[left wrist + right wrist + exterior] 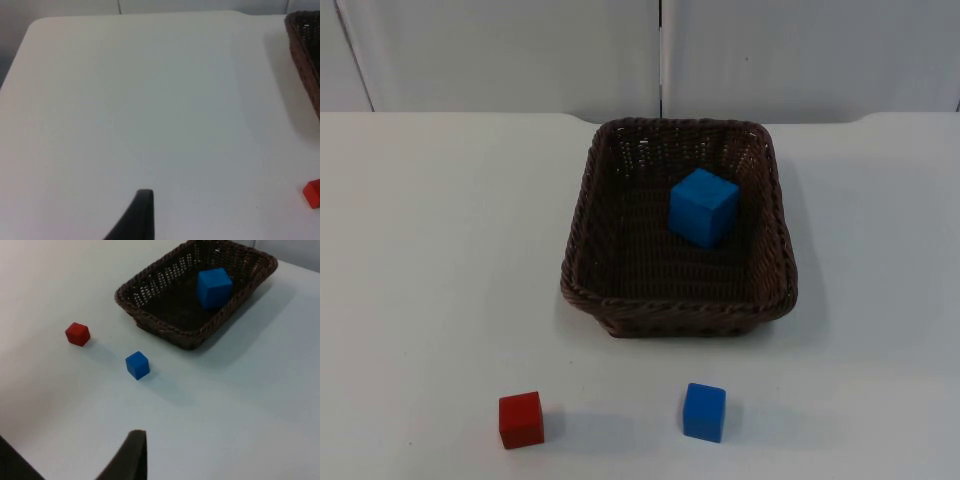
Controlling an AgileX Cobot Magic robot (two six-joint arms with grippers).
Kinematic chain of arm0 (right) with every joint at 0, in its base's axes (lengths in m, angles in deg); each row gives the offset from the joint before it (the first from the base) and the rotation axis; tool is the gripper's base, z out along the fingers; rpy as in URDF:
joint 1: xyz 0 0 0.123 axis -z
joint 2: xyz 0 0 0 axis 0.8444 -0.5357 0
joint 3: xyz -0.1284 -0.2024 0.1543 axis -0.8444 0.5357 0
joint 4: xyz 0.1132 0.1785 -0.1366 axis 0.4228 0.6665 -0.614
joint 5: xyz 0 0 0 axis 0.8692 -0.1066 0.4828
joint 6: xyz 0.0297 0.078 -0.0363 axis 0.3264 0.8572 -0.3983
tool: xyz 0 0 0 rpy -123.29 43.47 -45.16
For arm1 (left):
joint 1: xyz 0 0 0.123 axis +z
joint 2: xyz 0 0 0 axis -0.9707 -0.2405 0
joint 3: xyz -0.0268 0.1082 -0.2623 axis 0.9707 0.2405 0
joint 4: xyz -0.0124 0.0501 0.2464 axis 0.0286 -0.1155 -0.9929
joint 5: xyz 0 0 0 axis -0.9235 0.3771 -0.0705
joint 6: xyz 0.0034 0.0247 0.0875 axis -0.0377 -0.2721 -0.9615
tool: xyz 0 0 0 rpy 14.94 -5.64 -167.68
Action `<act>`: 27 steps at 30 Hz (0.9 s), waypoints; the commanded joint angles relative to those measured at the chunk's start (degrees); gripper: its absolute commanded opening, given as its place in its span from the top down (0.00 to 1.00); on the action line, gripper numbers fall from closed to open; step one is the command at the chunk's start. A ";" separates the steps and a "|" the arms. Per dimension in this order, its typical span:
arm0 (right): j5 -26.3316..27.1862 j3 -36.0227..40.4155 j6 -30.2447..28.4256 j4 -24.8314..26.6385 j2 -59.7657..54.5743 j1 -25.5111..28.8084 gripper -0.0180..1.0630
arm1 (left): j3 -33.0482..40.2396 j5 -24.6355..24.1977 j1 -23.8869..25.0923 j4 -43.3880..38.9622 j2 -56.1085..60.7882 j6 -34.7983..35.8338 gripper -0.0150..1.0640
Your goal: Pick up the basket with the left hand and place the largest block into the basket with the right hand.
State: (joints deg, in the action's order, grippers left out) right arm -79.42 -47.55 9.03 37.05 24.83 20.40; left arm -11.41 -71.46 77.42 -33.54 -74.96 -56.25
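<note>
A dark brown woven basket point(675, 306) stands on the table at the middle. The largest block, a big blue cube point(703, 207), lies inside it toward the far right wall. On the table in front of the basket sit a small blue block point(704, 411) and a small red block point(521, 419). My left gripper point(141, 214) hovers over the bare table left of the basket point(304, 44), with the red block point(313, 193) off to its side. My right gripper point(133, 456) hangs back from the small blue block point(137, 365), the red block point(77, 334) and the basket point(155, 325) holding the big cube point(214, 287).
The white table point(430, 250) ends at a grey partition wall point(510, 55) behind the basket. Open table surface lies to the left and right of the basket.
</note>
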 commanded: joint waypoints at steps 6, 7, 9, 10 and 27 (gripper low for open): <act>0.19 0.13 0.16 -0.11 0.16 3.02 0.01 | 0.18 -0.04 1.49 0.43 0.19 -0.22 0.01; 0.19 0.13 0.16 -0.11 0.16 3.51 0.01 | 0.18 -0.04 1.49 0.43 0.19 -0.22 0.01; 0.19 0.13 0.16 -0.23 0.16 4.55 0.01 | 0.18 -0.04 1.49 0.43 0.19 -0.22 0.01; 0.19 0.13 0.16 -0.23 0.16 5.17 0.01 | 0.18 -0.04 1.49 0.43 0.19 -0.22 0.01; 0.19 0.13 0.16 -0.23 0.16 20.99 0.01 | 0.18 -0.04 1.49 0.43 0.19 -0.22 0.01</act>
State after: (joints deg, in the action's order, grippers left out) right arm -79.42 -47.55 9.25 37.05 24.83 39.02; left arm -11.41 -71.46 78.72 -33.54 -74.96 -56.25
